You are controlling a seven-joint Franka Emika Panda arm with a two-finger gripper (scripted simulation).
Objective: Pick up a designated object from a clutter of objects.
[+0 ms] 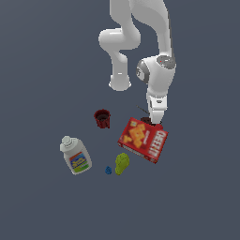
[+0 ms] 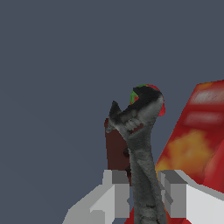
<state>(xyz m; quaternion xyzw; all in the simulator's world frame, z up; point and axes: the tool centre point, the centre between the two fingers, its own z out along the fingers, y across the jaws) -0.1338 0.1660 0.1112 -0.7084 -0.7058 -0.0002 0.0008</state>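
Between the two white fingers (image 2: 116,192) of the gripper (image 2: 145,194), in the wrist view, stands a dark grey wrench-like tool (image 2: 141,144) — the designated object, long and slim, its forked head reaching away from the camera. The fingers sit just beside its shank on either side; whether the pads actually press on it I cannot tell, since a narrow gap seems to remain on each side. A small dark brown block (image 2: 116,151) lies right behind the tool, and the red cracker box (image 2: 197,140) rises close on the other flank.

In the exterior view the gripper (image 1: 155,118) hangs low at the upper edge of the cracker box (image 1: 144,139), with only a thin black sliver of the tool (image 1: 142,109) poking out beside it.

The risks, as I judge them: a finger could catch the box or the block as the claw closes, nudging the tool askew; and a grip on so thin a shank may let it pivot or slip on lifting.

The tool's lower end is cut off by the frame edge, and whether it rests on the floor or is raised is unclear. A red-and-green shape (image 2: 148,89) behind its head is too blurred to name.
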